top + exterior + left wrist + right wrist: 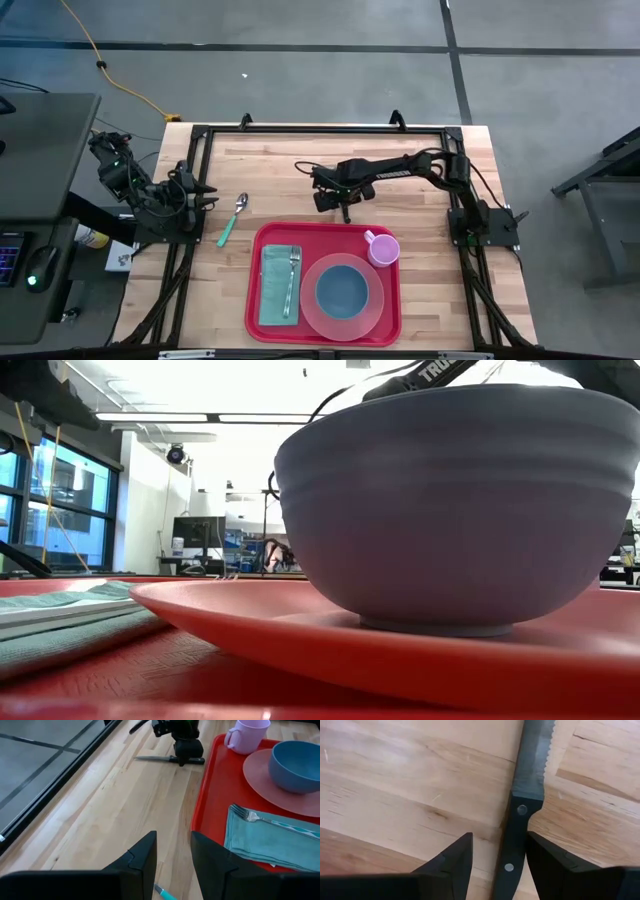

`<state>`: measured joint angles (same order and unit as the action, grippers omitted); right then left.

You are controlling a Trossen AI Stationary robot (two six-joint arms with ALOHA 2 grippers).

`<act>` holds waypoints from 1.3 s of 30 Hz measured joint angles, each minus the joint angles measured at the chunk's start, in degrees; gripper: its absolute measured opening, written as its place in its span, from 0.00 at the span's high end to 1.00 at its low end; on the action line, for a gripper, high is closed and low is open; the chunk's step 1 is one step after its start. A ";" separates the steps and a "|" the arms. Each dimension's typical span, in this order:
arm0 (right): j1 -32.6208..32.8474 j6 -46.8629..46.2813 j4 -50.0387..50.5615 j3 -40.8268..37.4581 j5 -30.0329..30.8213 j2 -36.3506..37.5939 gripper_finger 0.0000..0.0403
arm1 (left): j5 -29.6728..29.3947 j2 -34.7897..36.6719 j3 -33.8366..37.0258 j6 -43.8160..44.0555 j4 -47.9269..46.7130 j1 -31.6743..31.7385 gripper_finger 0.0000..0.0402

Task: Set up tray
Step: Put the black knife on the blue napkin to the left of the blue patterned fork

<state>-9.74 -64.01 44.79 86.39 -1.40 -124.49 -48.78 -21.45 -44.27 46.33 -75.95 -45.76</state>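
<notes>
The red tray lies at the table's near middle. It holds a teal napkin with a fork, a pink plate under a blue bowl, and a pink mug. A black-handled knife lies flat on the wood just beyond the tray. My right gripper points down over it, open, one finger on each side of the handle. My left gripper waits open at the table's left, near a teal-handled spoon. My right gripper comes from above with its fingers across the knife's handle, close to where the blade starts. One finger stands right against the handle's side, and I cannot tell whether it touches. The other finger is clear of it. The knife lies flat on the table.
Bare wood stretches between the spoon and the knife and along the far half of the table. The arms' black frames run along the left, right and far edges. In the low view the bowl and plate block most of the sight.
</notes>
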 joint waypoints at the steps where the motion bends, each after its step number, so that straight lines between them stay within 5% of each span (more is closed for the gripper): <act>1: 0.00 0.13 0.10 0.00 -0.06 0.00 0.61 | 0.01 0.00 0.00 0.00 -0.01 0.00 0.63; 30: 0.48 -0.02 0.46 -0.13 2.57 -0.02 0.67 | -0.41 0.00 0.00 0.00 -0.19 -0.01 0.63; 39: 0.42 1.20 1.23 -0.20 2.81 -0.02 0.84 | -0.40 0.00 0.00 0.00 -0.54 -0.01 0.63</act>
<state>-9.32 -62.81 46.02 86.19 1.41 -124.51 -49.18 -21.45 -44.27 46.33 -76.49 -45.76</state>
